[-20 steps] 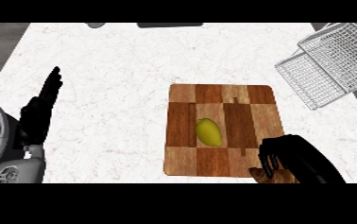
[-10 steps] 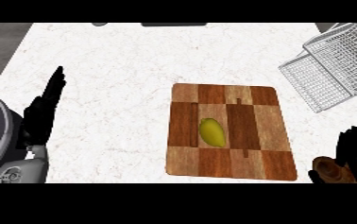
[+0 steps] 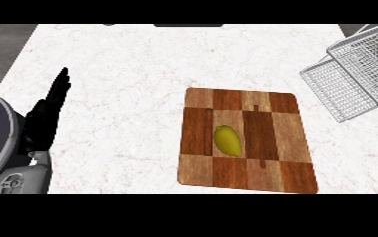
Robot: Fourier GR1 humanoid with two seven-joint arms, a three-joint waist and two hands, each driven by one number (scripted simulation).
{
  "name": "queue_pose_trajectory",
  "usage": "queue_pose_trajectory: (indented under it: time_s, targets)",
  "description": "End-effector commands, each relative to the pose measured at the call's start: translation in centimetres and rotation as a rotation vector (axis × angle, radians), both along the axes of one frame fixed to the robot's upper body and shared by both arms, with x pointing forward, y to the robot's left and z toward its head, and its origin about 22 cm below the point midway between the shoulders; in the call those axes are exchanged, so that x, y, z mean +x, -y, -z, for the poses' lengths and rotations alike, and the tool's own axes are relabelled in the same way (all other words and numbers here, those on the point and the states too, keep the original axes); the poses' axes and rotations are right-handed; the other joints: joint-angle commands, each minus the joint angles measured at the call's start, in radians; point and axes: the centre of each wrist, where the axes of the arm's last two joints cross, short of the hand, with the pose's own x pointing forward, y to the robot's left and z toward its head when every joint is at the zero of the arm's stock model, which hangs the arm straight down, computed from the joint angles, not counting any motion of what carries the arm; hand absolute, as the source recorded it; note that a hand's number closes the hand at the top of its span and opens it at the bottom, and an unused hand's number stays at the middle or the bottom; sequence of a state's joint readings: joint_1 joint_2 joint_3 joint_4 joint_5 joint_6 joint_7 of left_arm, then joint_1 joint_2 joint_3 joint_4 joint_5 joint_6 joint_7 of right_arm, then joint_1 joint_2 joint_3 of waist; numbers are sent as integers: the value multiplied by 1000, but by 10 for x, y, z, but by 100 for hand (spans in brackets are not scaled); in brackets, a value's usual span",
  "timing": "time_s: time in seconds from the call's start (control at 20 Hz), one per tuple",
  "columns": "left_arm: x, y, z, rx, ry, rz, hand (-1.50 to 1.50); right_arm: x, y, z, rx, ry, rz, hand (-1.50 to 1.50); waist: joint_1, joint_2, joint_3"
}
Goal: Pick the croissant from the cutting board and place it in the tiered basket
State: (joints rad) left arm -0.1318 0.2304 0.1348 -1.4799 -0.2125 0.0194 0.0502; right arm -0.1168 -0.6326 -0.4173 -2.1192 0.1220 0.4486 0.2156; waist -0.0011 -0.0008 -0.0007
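As seen from above:
Tiered basket (image 3: pixel 341 83): held nothing visible.
Cutting board (image 3: pixel 247 140): carried yellow-green item (image 3: pixel 227 140).
Left hand (image 3: pixel 46 115): fingers straight.

Only the robot's left side shows, at the view's left edge: a matte black left hand (image 3: pixel 46 117) with slim, tapering fingers, joined at the wrist to a light grey, smooth-shelled forearm (image 3: pixel 22 178) with a small round fitting on its casing.

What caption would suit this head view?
Yellow-green fruit lies on the cutting board, tiered basket at right, left hand resting open.
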Motion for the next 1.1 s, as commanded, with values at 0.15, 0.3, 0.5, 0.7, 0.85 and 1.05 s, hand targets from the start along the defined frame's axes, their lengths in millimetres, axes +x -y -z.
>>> queue_pose_trajectory:
  time_s: [0.15, 0.3, 0.5, 0.7, 0.85, 1.05]
  targets:
    - [14, 7, -16, 3, -9, 15, 0, 42, 14, -19, -68, 10, 0, 150, 10, 2, 1]
    - [-4, 6, -7, 10, -9, 34, 0, 65, 32, -3, -120, 46, 24, 150, 26, 5, 1]
    - [-3, 0, -4, -1, 12, 36, 0, 81, 34, -6, -268, 97, 127, 150, 32, 7, 1]
    - [16, 14, -11, -5, 19, 24, 0, 88, 55, -24, -399, 146, 247, 150, 22, 7, 1]
    - [8, 11, -3, -1, -12, 24, 0, 115, 71, 0, -401, 153, 237, 150, 23, 6, 1]
    - [6, 16, 0, 14, 8, 37, 0, 136, 94, 0, -407, 112, 193, 150, 21, 5, 1]
